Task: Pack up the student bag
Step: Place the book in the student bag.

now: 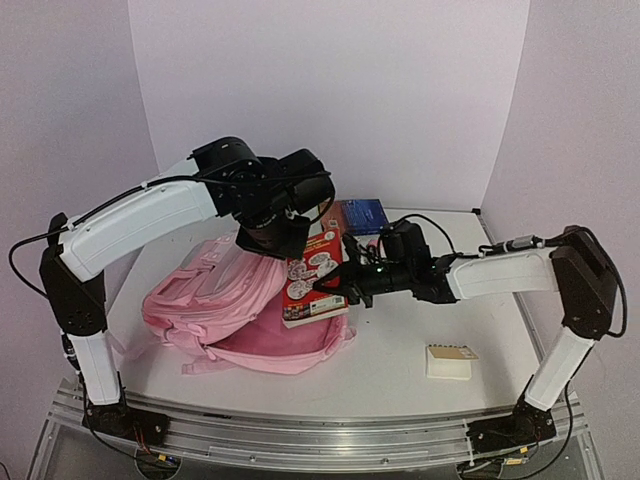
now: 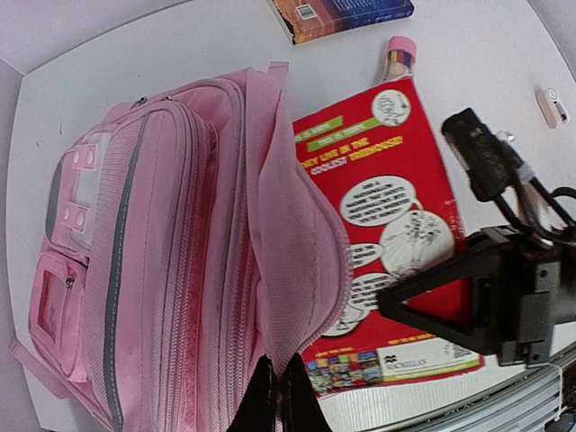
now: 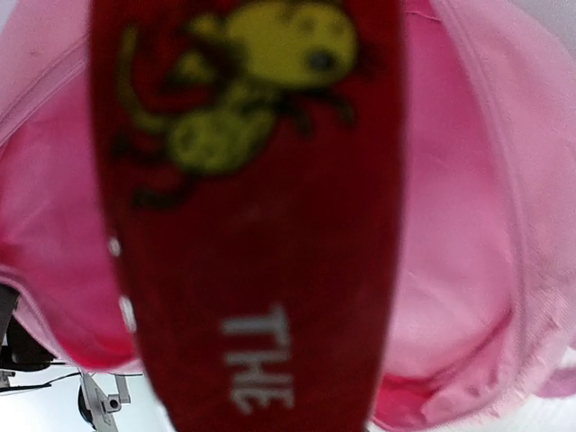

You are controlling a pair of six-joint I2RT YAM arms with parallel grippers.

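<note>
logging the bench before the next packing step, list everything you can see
student bag: 1, pink, left of the table's middle, opening facing right
red book: 1, red cover with white cartoon bubbles, at the bag's opening
blue book: 1, blue, back of the table
pink-capped tube: 1, pink cap, just behind the red book
small box: 1, cream, front right of the table
table: 1, white
left gripper: 1, black, shut on the bag's upper flap
right gripper: 1, black, shut on the red book's edge

Pink student bag [image 1: 205, 300], lying unzipped
</note>
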